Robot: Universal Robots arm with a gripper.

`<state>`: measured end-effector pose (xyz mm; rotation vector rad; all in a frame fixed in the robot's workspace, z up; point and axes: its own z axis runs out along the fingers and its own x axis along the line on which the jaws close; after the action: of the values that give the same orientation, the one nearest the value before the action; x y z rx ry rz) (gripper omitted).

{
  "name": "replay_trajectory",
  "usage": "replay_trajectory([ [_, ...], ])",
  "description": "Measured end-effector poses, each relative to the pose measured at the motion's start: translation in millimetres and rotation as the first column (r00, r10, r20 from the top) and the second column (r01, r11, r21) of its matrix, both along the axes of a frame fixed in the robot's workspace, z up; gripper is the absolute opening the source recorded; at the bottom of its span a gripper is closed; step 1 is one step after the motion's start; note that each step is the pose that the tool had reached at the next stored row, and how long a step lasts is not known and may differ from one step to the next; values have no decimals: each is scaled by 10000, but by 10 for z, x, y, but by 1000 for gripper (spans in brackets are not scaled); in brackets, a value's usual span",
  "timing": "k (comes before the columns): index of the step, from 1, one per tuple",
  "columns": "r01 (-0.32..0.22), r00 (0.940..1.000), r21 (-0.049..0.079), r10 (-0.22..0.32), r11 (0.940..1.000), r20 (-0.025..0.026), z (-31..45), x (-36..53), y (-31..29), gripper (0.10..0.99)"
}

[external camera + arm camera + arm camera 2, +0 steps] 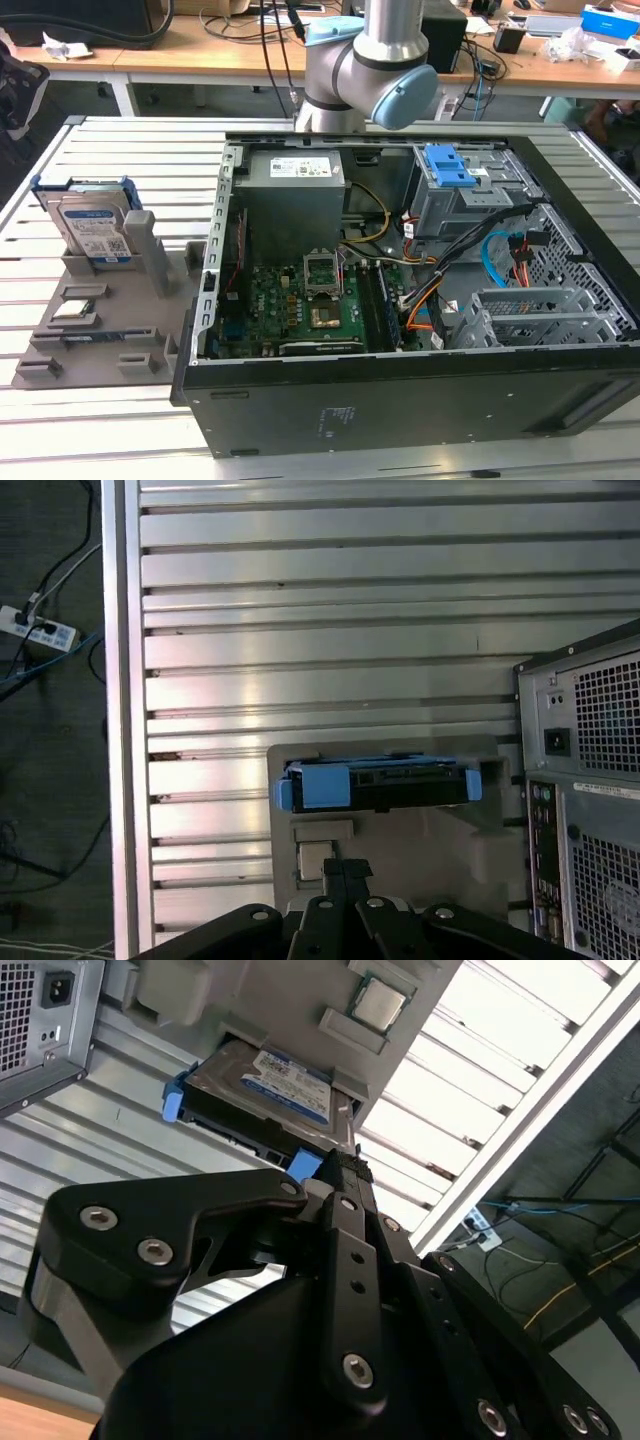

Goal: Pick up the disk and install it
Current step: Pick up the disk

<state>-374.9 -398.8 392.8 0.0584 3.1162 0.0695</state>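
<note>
- Claw (346, 865) hangs above the grey parts holder (110, 330) with its jaws drawn close together, holding nothing and touching nothing
- Nearest to it in the first wrist view are the small square processor chip (315, 858) and, just past that, the disk (375, 783)
- Disk stands on edge in its slot in the holder, blue carrier rail uppermost, at the exterior view's left on the slatted aluminium surface (130, 150), beside the open computer case (400, 400)
- Step in hand, as I judge it: the approach to the pick, with the install untouched
- That pick calls for the jaws to spread and straddle the upper edge, clear of the chip
</note>
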Motion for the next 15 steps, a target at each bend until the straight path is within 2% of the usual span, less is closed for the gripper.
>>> replay_trajectory([
  [2, -491, 9988, 0, 491, 9988, 0, 0, 0, 0, 106],
  [4, -1274, 9919, 1, 1274, 9919, 0, 0, 1, 0, 106],
  [6, -1658, 9862, 0, 1658, 9862, 0, 0, 1, 0, 106],
  [7, -1938, 9810, 0, 1938, 9810, 1, 0, 1, 0, 106],
  [9, -2182, 9759, 0, 2182, 9759, 0, 0, 1, 0, 106],
  [11, -2541, 9672, 0, 2541, 9672, 1, 0, 1, 0, 106],
  [15, -3261, 9454, 0, 3261, 9454, 0, 0, 1, 0, 106],
])
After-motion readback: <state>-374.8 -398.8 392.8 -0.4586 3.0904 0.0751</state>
